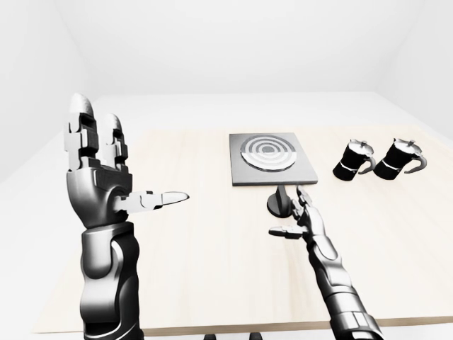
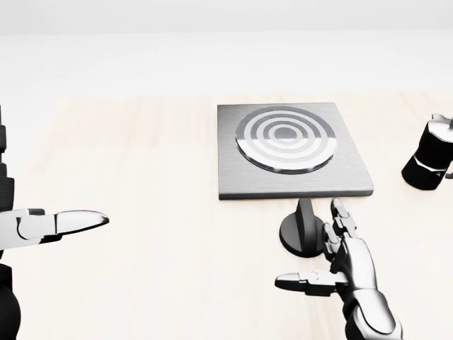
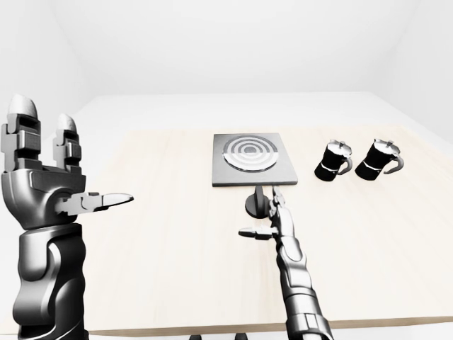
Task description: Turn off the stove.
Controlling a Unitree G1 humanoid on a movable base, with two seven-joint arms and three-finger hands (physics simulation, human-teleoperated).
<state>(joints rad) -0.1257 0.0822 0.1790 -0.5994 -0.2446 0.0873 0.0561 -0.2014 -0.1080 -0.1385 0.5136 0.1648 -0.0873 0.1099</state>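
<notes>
**Knob already turned**

While the desk [image 1: 191, 255] carries the stove [image 2: 294, 150] at its middle, I judge the switch-off done. My left hand [image 1: 99, 177] is raised, fingers spread, holding nothing. My right hand [image 2: 340, 265] stands released just beside the knob [image 2: 303, 230] below the stove. Little or no turning remains.

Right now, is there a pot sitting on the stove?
No, the stove burner is bare; both moka pots stand on the table to its right.
</notes>
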